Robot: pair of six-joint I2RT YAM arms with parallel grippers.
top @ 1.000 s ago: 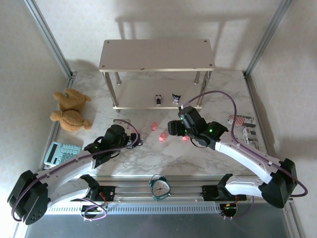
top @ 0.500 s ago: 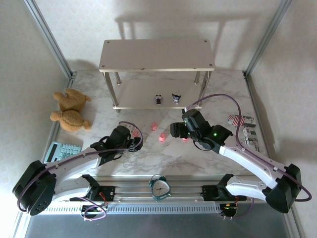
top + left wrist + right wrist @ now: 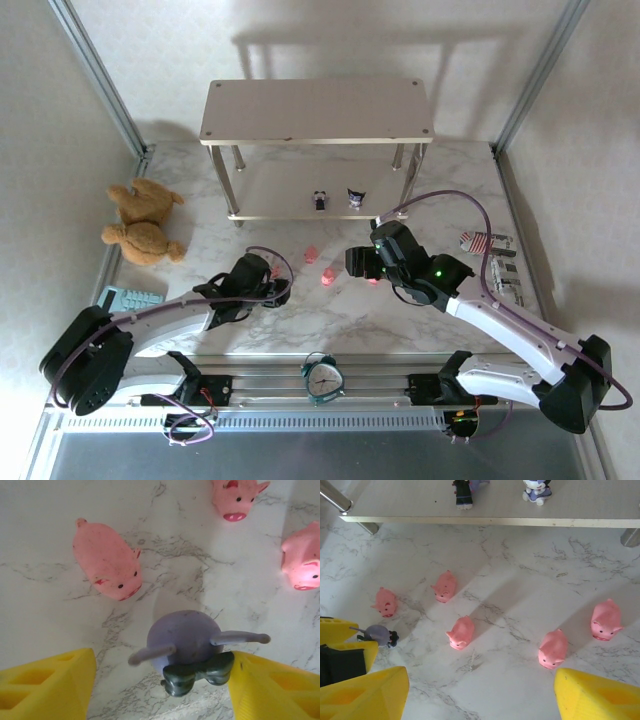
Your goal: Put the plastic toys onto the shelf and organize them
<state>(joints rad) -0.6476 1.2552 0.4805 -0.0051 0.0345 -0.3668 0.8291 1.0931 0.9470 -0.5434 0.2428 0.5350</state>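
- White marble-patterned surface (image 3: pixel 520 575) carries five small pink plastic pig figurines (image 3: pixel 461 631). They are scattered ahead of the right end effector (image 3: pixel 482 695), between it and the two-tier beige shelf with metal legs (image 3: pixel 316 110).
- Right end effector is spread wide and holds nothing.
- Left end effector (image 3: pixel 162 680) is spread too, flanking a purple round-headed figurine with a dark bow (image 3: pixel 182 637) that rests on the surface. I cannot tell whether it touches the figurine.
- Two dark-and-white figurines (image 3: pixel 537 491) stand on the shelf's lower board, far ahead of the right end effector.

walls (image 3: pixel 320 40) pale, textured | tabletop (image 3: pixel 340 320) white grey-veined marble | corner posts (image 3: pixel 95 70) aluminium
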